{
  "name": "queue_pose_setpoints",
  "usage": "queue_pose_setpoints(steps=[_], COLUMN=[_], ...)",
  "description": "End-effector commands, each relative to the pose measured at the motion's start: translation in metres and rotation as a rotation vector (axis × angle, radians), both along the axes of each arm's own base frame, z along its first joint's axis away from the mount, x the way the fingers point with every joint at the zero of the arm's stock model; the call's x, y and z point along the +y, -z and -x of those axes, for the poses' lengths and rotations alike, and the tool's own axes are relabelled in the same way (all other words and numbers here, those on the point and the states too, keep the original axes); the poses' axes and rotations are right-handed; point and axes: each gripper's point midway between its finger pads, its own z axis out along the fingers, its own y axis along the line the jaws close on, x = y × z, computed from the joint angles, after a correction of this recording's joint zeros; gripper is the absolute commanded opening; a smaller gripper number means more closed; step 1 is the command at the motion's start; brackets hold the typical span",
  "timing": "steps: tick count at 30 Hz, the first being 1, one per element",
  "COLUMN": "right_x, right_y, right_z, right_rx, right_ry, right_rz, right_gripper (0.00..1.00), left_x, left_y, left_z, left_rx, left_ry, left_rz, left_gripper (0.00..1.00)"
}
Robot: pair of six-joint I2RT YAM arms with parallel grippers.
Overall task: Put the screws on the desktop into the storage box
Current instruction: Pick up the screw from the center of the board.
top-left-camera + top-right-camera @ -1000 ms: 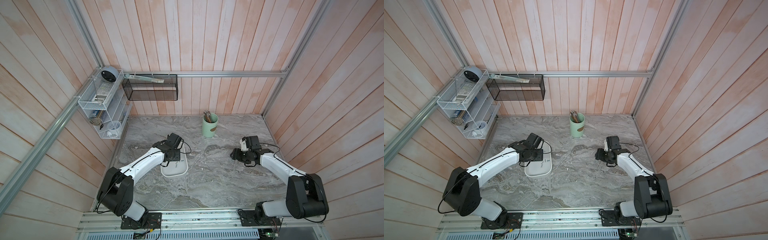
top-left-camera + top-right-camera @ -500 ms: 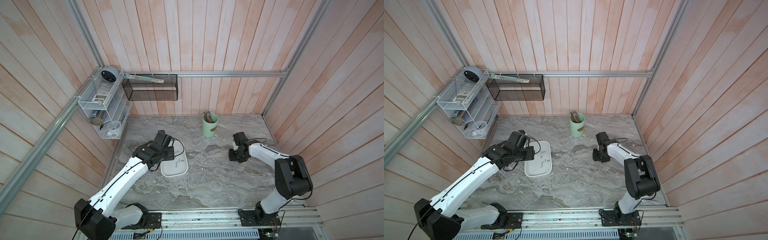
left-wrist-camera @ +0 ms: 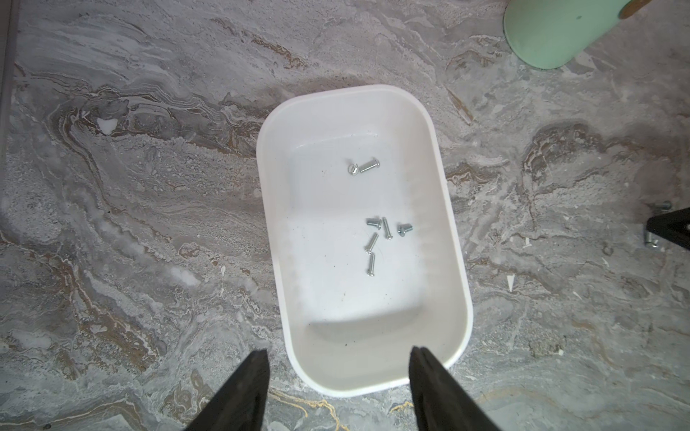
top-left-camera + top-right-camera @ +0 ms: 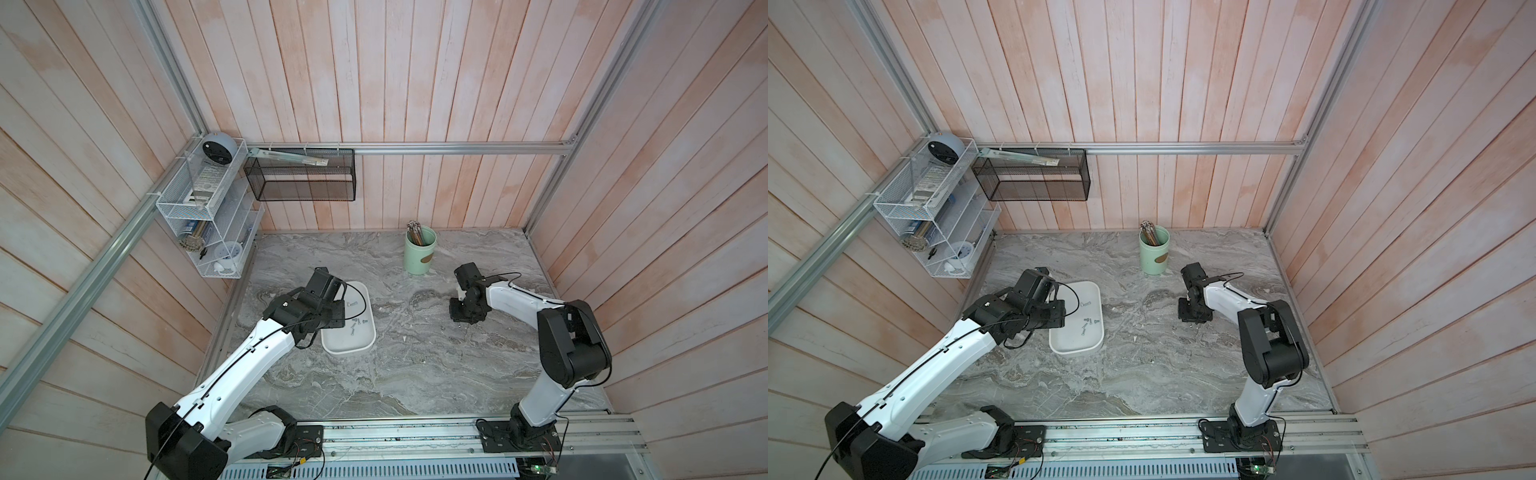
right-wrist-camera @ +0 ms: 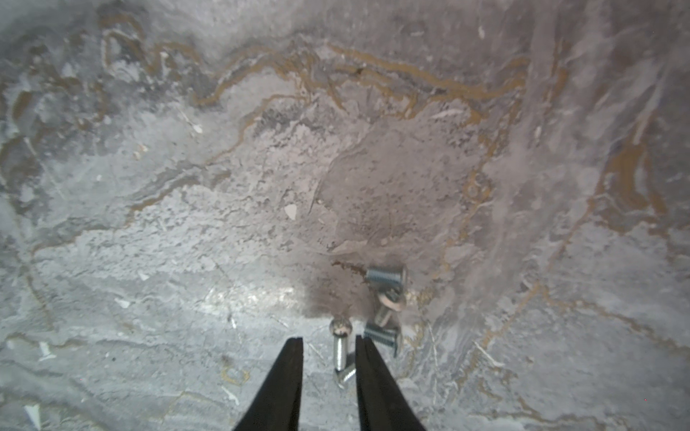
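Note:
The white storage box lies on the marble desktop, left of centre in both top views, with several screws inside. My left gripper hangs open over the box's end, holding nothing. Right of centre, my right gripper is down at the desktop. Its fingers stand narrowly apart astride one screw, with a gap still showing beside it. More screws lie just past the fingertips. In both top views the right wrist hides these.
A pale green cup of brown sticks stands at the back, between the arms. A black mesh basket and a white wire rack hang on the walls. Small white chips dot the marble.
The right gripper has come down over the loose screws and its jaws have narrowed around one. The left gripper has drawn back a little to the box's left side, still open.

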Motion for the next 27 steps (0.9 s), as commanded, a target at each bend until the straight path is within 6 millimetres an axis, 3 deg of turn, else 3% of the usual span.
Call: queue_pose_setpoints(steps=[1, 16, 27], right_x=[-0.004, -0.002, 0.004], right_y=[0.0, 0.023, 0.014], right_z=[0.0, 0.009, 0.001], right_rx=[0.014, 0.085, 0.041], right_ry=[0.022, 0.014, -0.008], right_rz=[0.033, 0.058, 0.042], right_gripper=[0.29, 0.18, 0.05], left_x=[0.008, 0.011, 0.012], left_y=[0.003, 0.003, 0.004], left_z=[0.003, 0.003, 0.003], left_rx=[-0.001, -0.002, 0.0], left_ry=[-0.007, -0.012, -0.016], left_rz=[-0.028, -0.043, -0.049], left_gripper=[0.65, 0.65, 0.65])
